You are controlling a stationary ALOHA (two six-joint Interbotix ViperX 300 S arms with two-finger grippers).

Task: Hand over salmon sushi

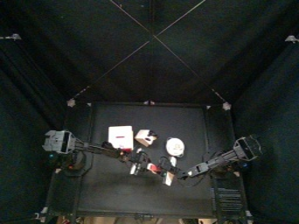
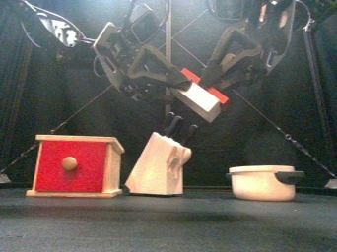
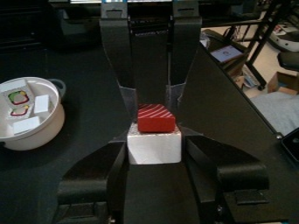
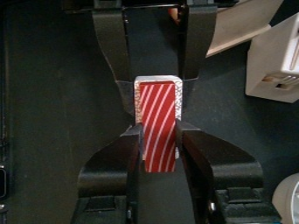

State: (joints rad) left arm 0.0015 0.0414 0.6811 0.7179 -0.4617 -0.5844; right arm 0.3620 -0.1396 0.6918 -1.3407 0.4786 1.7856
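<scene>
The salmon sushi (image 2: 202, 95), a white rice block with a red-and-white striped top, hangs in mid-air above the table's middle. My right gripper (image 4: 158, 140) is shut on the salmon sushi (image 4: 158, 105), gripping it by its long sides. From the opposite end my left gripper (image 3: 155, 150) is open, with its jaws standing close on either side of the white block of the sushi (image 3: 156, 120). I cannot tell whether the left jaws touch it. In the front view both arms slant down to meet at the sushi.
On the table (image 2: 168, 221) below stand a wooden box with a red front and knob (image 2: 79, 165), a pale knife block (image 2: 161, 162) and a white pot (image 2: 263, 182). The pot (image 3: 26, 109) holds small items, seen in the left wrist view.
</scene>
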